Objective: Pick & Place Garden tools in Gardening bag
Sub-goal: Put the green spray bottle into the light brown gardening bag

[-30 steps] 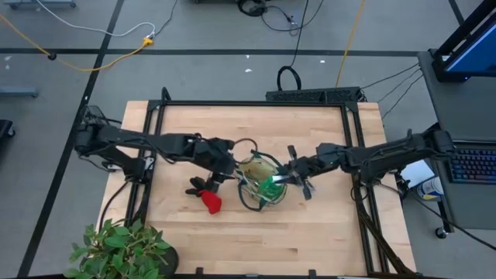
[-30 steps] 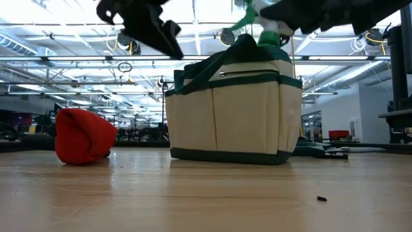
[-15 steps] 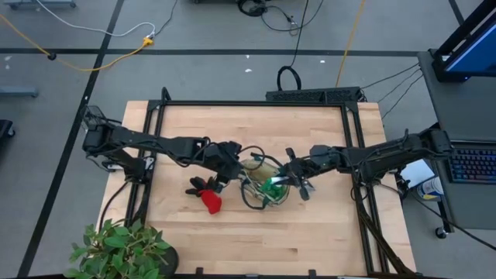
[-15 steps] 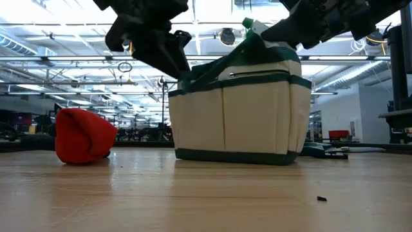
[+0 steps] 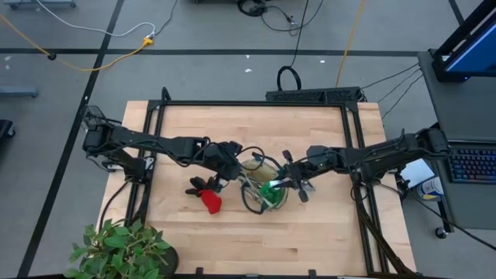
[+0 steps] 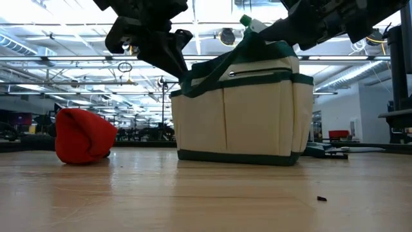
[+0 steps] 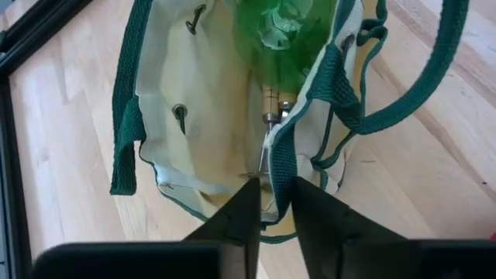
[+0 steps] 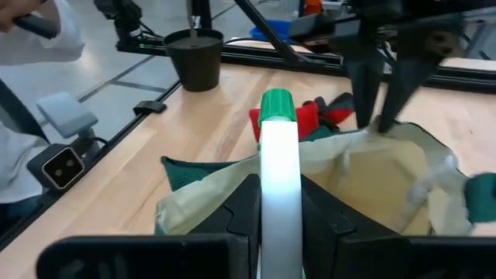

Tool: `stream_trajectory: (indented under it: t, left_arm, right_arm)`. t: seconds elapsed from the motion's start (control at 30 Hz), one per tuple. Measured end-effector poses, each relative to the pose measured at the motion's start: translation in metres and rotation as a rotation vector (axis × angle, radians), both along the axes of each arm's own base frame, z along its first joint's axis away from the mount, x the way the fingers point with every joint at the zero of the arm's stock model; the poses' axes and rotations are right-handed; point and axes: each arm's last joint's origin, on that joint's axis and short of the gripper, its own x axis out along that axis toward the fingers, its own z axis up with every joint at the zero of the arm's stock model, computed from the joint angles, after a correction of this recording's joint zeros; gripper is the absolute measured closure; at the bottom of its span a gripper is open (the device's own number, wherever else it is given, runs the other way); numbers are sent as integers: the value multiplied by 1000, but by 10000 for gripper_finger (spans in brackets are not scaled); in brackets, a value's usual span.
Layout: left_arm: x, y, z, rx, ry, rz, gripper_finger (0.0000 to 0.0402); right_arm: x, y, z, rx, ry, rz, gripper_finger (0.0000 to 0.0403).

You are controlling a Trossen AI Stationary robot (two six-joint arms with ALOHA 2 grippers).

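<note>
The beige gardening bag (image 6: 238, 116) with a dark green rim stands at the table's middle (image 5: 260, 167). My left gripper (image 5: 226, 169) is shut on its left rim. My right gripper (image 5: 285, 180) comes from the right, shut on the green spray bottle (image 5: 269, 191). The bottle slants down into the bag's mouth, with its green body inside (image 7: 283, 35) and its white nozzle (image 6: 248, 22) above the rim. The red-and-black glove (image 5: 209, 201) lies on the table left of the bag, and also shows in the low view (image 6: 84, 135). My left gripper pinches the bag's green rim (image 7: 277, 159) on the side toward the table's left, one finger (image 7: 246, 203) inside the bag and one outside. The fingers slant down from the left. The bag stands on the table. My right gripper pinches the bottle's white nozzle neck (image 8: 279, 167) between its two fingers, just behind the green cap (image 8: 277, 105). The fingers slant down from the table's right. The bottle is tilted, its body down inside the bag; whether it rests on the bottom is hidden.
A potted leafy plant (image 5: 116, 249) stands at the near left corner. A dark tool (image 6: 325, 150) lies on the table behind the bag's right side. A slim tool shaft (image 7: 267, 112) stands inside the bag. Bare wood lies near and far of the bag. A person's white sleeve (image 8: 31, 46) shows beyond the table.
My left gripper has come down toward the bag and is now at its left rim. My right gripper has moved down, sinking the bottle's green body below the rim. The bag has shifted slightly toward the right.
</note>
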Motion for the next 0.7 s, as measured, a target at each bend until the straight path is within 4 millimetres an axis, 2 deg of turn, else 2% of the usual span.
stream_trajectory:
  t: [0.27, 0.53, 0.7]
  left_arm:
    - [-3, 0, -3, 2, 41, -2, 394]
    - [-6, 3, -4, 81, 72, 57, 394]
    - [-7, 3, -4, 94, 75, 65, 390]
  right_arm:
    - [-1, -6, -1, 76, 42, -71, 355]
    - [-3, -3, 0, 128, 42, 32, 352]
    - [-4, -4, -1, 51, 40, -10, 320]
